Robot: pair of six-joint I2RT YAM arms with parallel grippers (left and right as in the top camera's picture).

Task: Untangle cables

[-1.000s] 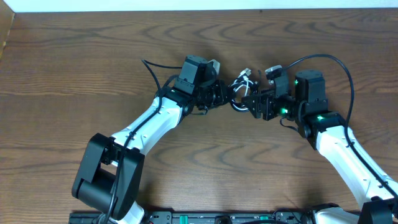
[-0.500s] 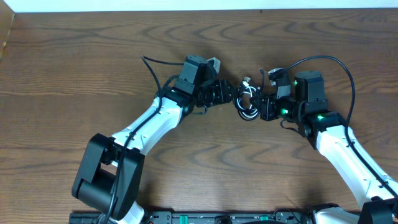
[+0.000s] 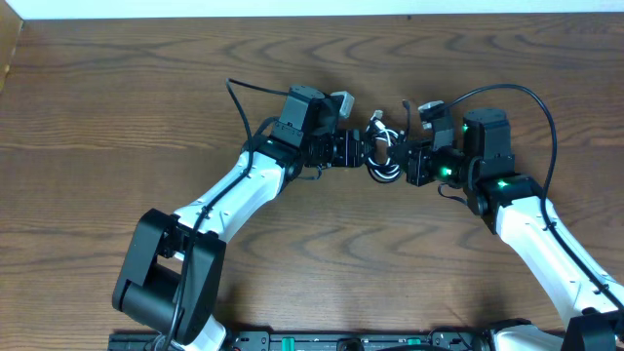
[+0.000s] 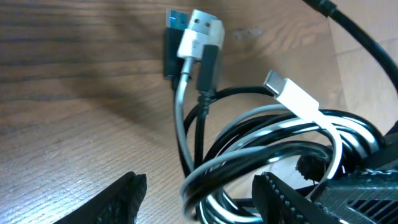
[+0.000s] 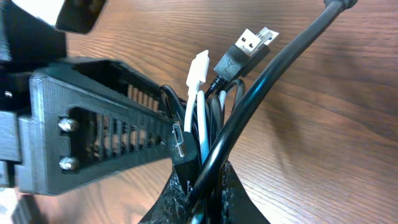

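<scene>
Brown wood-grain table [image 3: 117, 97] fills the overhead view. At centre frame, the left gripper [image 3: 359, 151] has its 2 fingers partly open and released, with the tangled cables [image 3: 387, 161] looped in the gap between them. The black cable [image 4: 249, 146] and the white cable [image 4: 292, 96] coil together, plugs sticking out. Just right of the coil, the right gripper [image 3: 408, 164] is clenched on its strands.

Cable bundle [image 3: 384, 172] between left gripper [image 3: 361, 151] and right gripper [image 3: 407, 162], table [image 3: 117, 88] beneath. Coils lie inside left gripper's fingers [image 4: 121, 199]; plug ends [image 4: 194, 34] stick out ahead of that gripper. Bundle base apparently wedged inside right gripper's jaws
</scene>
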